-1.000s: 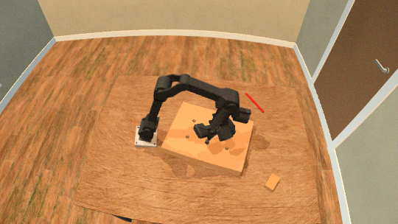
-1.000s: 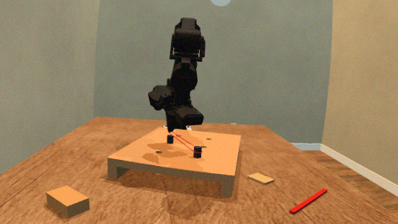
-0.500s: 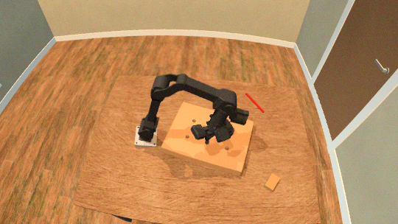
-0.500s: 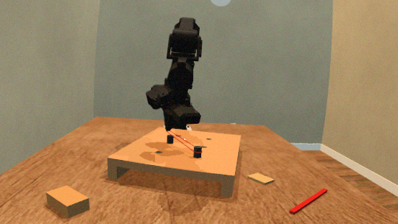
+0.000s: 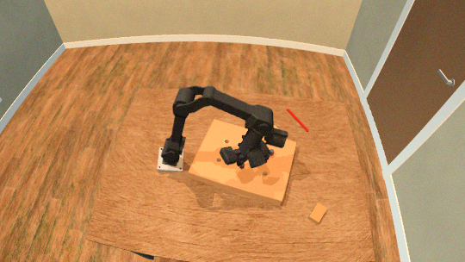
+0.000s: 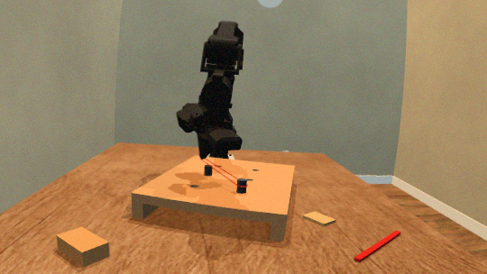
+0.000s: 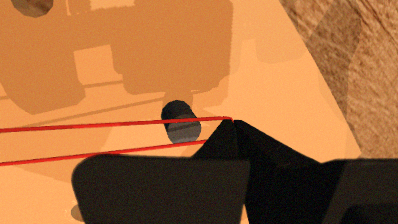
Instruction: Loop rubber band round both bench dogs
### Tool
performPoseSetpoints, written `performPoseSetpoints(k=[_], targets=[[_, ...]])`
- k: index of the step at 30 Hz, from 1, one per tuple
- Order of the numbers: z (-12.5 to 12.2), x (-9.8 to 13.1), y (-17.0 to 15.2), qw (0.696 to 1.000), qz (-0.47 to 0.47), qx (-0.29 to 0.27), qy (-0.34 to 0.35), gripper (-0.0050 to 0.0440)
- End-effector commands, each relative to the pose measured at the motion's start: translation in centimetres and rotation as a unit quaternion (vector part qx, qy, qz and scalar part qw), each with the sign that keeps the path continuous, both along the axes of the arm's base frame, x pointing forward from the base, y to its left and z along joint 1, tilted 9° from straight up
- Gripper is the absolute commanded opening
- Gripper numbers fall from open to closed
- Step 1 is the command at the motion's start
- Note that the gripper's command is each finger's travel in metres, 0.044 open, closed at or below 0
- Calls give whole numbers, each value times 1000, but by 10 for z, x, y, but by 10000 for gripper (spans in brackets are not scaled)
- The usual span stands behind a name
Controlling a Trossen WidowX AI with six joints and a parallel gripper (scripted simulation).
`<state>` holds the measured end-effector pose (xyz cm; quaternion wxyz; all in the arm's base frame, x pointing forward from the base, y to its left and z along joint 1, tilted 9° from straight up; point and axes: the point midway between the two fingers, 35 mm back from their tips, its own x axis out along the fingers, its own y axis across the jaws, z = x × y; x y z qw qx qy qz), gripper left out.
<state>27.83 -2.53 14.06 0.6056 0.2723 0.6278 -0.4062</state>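
A light wooden board (image 5: 267, 185) (image 6: 266, 198) (image 7: 280, 75) lies flat on the table. Two short dark bench dogs stand in it. The near dog (image 6: 242, 186) has the red rubber band (image 6: 223, 174) (image 7: 100, 124) round its side. From there the band runs taut to my gripper (image 6: 205, 158) (image 7: 232, 120), which is shut on its other end, low over the board. The far dog (image 6: 207, 170) (image 7: 181, 123) stands right by my fingertips. In the wrist view one strand crosses it and the other passes just beside it. I cannot tell whether the band is round this dog.
The board has empty holes (image 5: 226, 140) (image 6: 194, 186). A red stick (image 5: 297, 120) (image 6: 377, 246) lies on the table beyond the board. A thin tan tile (image 6: 319, 218) and a tan block (image 6: 82, 245) lie apart from the board.
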Motion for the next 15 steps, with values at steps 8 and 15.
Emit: performPoseSetpoints(k=[8,15], targets=[[1,-10,-7,1000,0,-8,7,-50],[1,-10,-7,1000,-1,-8,7,-50]])
